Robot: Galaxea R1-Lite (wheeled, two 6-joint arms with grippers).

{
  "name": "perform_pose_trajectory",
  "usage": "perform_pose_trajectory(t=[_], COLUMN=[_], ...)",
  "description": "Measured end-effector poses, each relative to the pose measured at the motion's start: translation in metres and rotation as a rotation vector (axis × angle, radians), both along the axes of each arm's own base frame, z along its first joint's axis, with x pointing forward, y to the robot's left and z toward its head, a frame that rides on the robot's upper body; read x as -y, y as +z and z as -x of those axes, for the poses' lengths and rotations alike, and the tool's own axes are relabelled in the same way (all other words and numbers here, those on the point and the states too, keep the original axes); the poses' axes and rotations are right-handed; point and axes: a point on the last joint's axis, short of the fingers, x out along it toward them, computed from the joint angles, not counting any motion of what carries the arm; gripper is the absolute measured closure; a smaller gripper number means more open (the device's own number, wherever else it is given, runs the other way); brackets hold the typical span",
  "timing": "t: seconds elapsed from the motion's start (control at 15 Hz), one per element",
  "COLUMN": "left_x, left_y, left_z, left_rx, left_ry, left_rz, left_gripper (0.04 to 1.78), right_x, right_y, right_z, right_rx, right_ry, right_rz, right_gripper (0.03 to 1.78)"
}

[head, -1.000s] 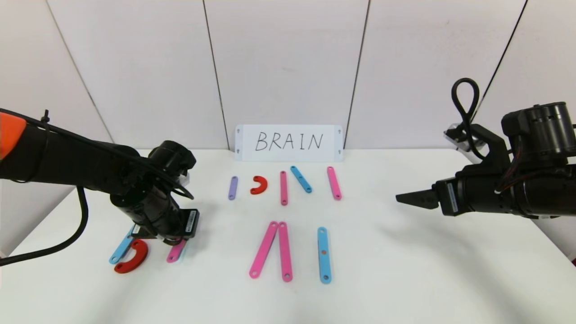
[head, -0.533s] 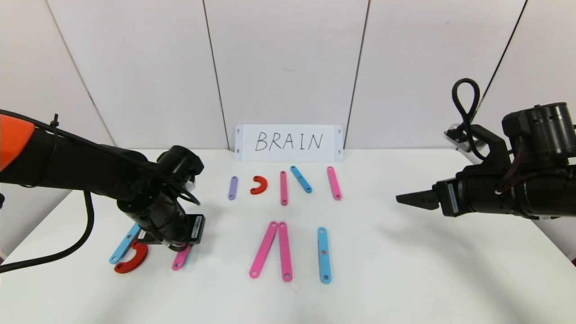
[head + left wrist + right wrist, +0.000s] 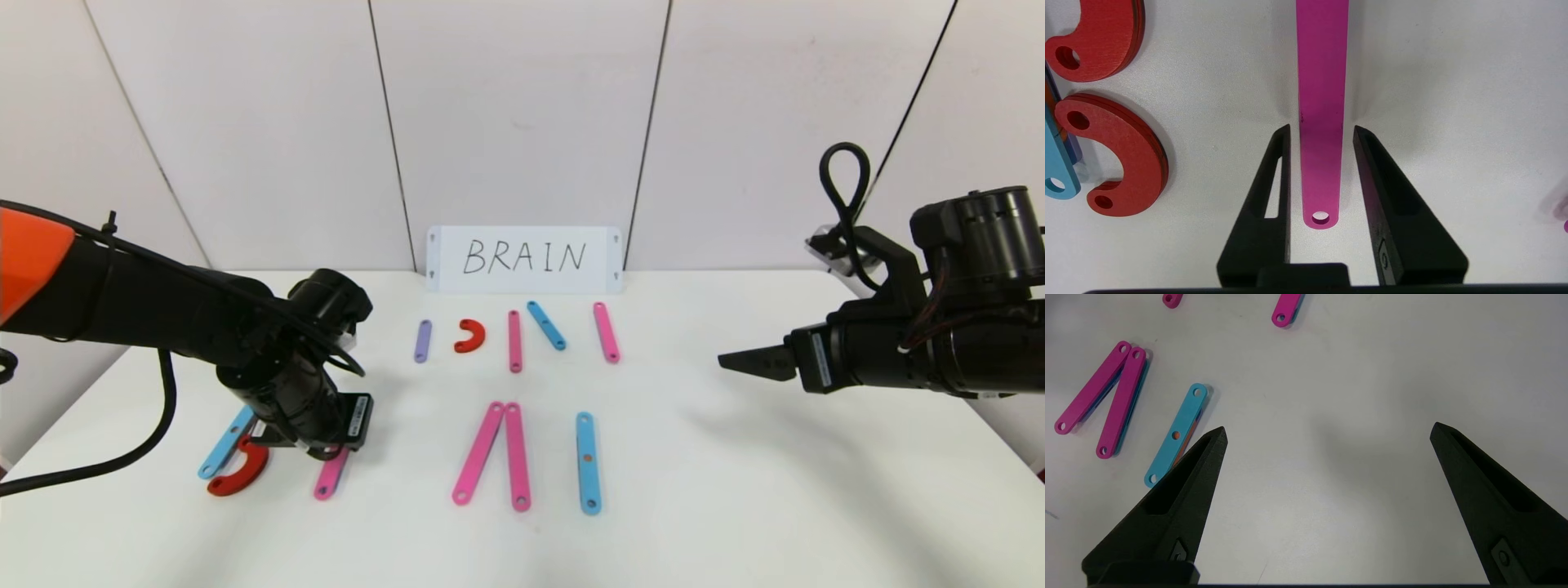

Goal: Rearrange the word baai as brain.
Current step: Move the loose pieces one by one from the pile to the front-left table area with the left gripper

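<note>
The left gripper (image 3: 1322, 130) is hovering low over the near-left table (image 3: 735, 506), its jaws slightly apart and straddling, without gripping, a flat pink plastic strip (image 3: 1322, 122) lying beside two red C-shaped curves (image 3: 1122, 159). The right gripper (image 3: 1327, 433) is hanging wide open, empty, at right.

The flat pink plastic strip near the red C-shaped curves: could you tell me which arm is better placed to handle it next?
Left. The left tool straddles the flat pink plastic strip with small gaps either side, while the right tool hangs wide open far across the table.
</note>
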Motion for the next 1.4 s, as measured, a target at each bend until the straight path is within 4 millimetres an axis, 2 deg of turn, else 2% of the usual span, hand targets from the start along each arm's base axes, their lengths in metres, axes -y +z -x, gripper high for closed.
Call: perform_pose_trajectory(t=[0.27, 0.4, 0.53, 0.87, 1.2, 1.4], left_x=[0.0, 0.0, 0.001, 0.002, 0.009, 0.019], left_y=[-0.001, 0.001, 0.004, 0.024, 0.058, 0.068], left_z=[0.0, -0.001, 0.0, -0.005, -0.024, -0.036], left_rx=[-0.001, 0.005, 0.014, 0.086, 0.229, 0.297], left_ry=[0.0, 0.0, -0.002, -0.013, -0.033, -0.047], left_rz=[0.001, 0.004, 0.009, 0.022, 0.051, 0.062], left_gripper=[0.5, 0.26, 0.12, 0.08, 0.08, 0.08], right_x=[0.0, 0.0, 0.0, -0.002, -0.002, -0.002], right_y=[0.0, 0.0, 0.0, -0.001, -0.001, -0.001], right_z=[0.0, 0.0, 0.0, 0.001, 0.0, 0.0], right_rx=[0.0, 0.0, 0.0, -0.002, -0.002, -0.003], right_ry=[0.001, 0.001, 0.002, 0.008, 0.007, 0.006], right_rz=[0.0, 0.0, 0.0, 0.001, 0.001, 0.0], right_gripper=[0.07, 0.07, 0.07, 0.07, 0.07, 0.07])
